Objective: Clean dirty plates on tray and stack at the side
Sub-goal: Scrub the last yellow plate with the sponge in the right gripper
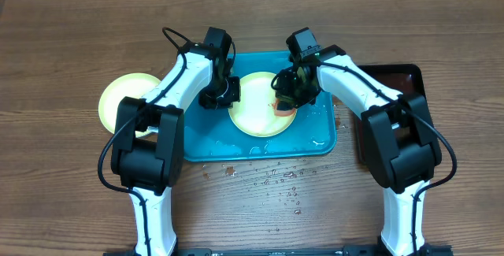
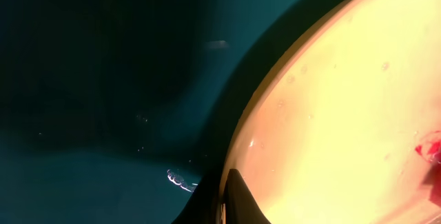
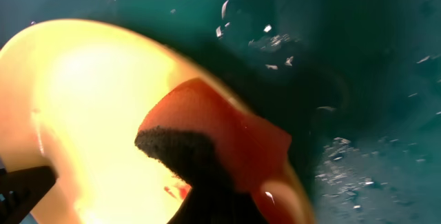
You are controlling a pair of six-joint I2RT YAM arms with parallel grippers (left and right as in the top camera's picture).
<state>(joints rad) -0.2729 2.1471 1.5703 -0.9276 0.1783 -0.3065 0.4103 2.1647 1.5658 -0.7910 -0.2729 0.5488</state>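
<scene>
A pale yellow-green dirty plate (image 1: 256, 108) lies on the wet turquoise tray (image 1: 203, 142). My left gripper (image 1: 220, 92) is shut on the plate's left rim; the left wrist view shows its fingers (image 2: 224, 200) pinching the rim of the plate (image 2: 344, 114) over the tray (image 2: 103, 79). My right gripper (image 1: 290, 92) is shut on an orange sponge (image 1: 283, 108) at the plate's right edge. In the right wrist view the sponge (image 3: 227, 131), dark side down, rests on the plate (image 3: 89, 93) near a red smear (image 3: 180, 191). A second yellow-green plate (image 1: 124, 98) sits on the table to the left. The light blue plate is out of view.
A narrow dark brown-black tray (image 1: 394, 79) stands to the right of the turquoise tray. Water drops (image 1: 276, 179) are scattered on the wooden table in front of the tray. Puddles lie on the tray floor (image 3: 358, 169).
</scene>
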